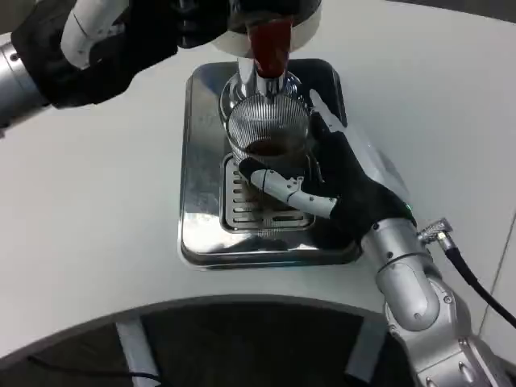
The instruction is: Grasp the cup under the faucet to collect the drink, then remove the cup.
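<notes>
Your right hand (334,181) is wrapped around the ribbed glass cup (268,133), which is held above the metal drip tray (201,234) right under the red faucet (269,47). Looks like you're mid-fill, with dark drink inside. Left hand (105,36) is up far-left at the dispenser; can't tell its grip. Next you'd pull the cup out level.

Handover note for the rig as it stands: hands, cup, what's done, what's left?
Right hand: wrapped around the ribbed glass cup, holding it above the drip tray under the red faucet.
Left hand: up at the dispenser top beside the faucet; whether it grips anything is unclear.
Done: cup grasped and placed under the faucet; dark drink already in the bottom.
Left: finish filling, then move the cup out from under the faucet.
</notes>
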`<state>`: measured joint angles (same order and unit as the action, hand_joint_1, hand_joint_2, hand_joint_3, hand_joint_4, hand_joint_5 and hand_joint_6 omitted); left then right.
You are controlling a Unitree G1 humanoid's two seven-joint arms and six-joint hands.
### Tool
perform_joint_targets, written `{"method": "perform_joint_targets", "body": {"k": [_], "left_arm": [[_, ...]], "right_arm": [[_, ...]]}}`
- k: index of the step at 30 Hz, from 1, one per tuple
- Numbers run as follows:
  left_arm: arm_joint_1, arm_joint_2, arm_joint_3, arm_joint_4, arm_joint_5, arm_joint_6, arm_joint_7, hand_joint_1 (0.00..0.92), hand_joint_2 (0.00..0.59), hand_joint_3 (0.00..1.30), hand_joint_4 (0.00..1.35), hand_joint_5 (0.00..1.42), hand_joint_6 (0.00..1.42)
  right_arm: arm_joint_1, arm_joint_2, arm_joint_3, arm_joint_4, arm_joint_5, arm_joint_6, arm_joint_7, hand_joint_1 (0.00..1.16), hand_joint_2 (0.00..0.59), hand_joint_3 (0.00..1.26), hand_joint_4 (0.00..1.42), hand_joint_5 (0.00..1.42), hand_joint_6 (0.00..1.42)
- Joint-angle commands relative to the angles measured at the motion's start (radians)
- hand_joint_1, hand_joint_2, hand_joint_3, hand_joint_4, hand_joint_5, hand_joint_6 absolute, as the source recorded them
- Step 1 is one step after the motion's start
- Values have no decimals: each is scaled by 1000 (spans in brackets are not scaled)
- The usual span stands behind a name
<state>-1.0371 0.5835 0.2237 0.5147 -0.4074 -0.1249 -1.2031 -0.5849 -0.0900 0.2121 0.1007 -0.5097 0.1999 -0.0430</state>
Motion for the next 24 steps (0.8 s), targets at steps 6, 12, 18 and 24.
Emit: {"method": "perform_joint_targets", "body": {"k": [6,12,18,24], "left_arm": [[73,42,11,-33,-14,14,32,0,82,56,14,168,71],[116,63,24,-65,-26,30,53,0,82,72,33,190,82],[176,88,52,-112,-34,48,76,0,80,95,59,217,108],[244,119,100,-148,-43,72,119,0,80,124,100,245,131]], "right_arm": [[10,14,24,-34,2,16,6,442,188,0,0,0,0],[3,23,31,-2,7,14,-2,442,188,0,0,0,0],[-3,31,33,22,11,9,-7,450,184,0,0,0,0],[-15,40,33,52,14,6,-17,454,182,0,0,0,0]]}}
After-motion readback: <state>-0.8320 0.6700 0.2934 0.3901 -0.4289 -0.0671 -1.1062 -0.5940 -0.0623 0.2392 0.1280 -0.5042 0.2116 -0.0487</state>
